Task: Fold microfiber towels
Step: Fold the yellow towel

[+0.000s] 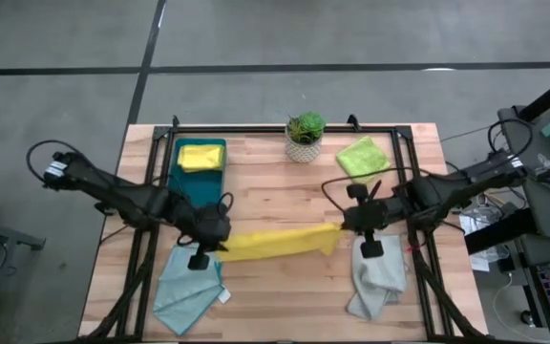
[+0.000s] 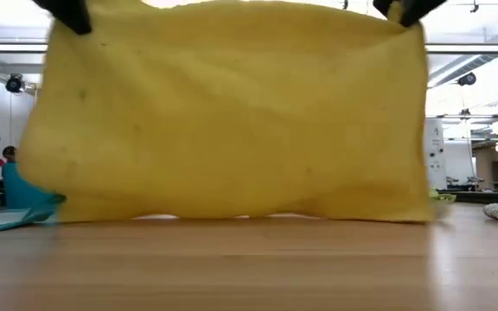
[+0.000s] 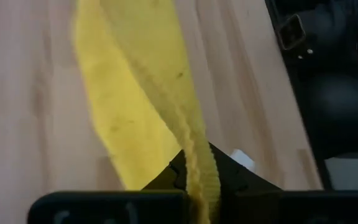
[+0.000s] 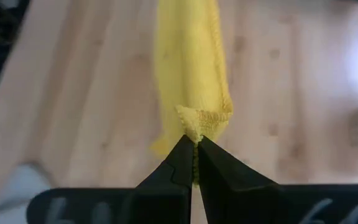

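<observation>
A yellow microfiber towel (image 1: 280, 243) is spread as a sheet between my two grippers; the low view shows it hanging broad (image 2: 232, 112), its lower edge at the table top. My left gripper (image 1: 216, 247) is shut on its left upper corner and my right gripper (image 1: 344, 229) on its right upper corner. A second yellow towel (image 1: 200, 156) lies folded in the dark teal tray (image 1: 191, 182). A lime green towel (image 1: 363, 156) lies at the far right, a light teal towel (image 1: 187, 287) at the near left, and a pale grey towel (image 1: 378, 277) at the near right. My left gripper pinches the yellow towel's hemmed edge at its left upper corner (image 3: 199, 177) between its two fingers, slanting down from the table's left. The cloth hangs below the fingers. My right gripper pinches the right upper corner (image 4: 196, 127) at its fingertips, slanting down from the right. The top edge between the grippers sags only a little.
A small potted plant (image 1: 305, 137) stands at the far middle. A black frame (image 1: 285, 130) runs round the table's edges. Bare wood (image 1: 275, 196) lies between the held towel and the plant.
</observation>
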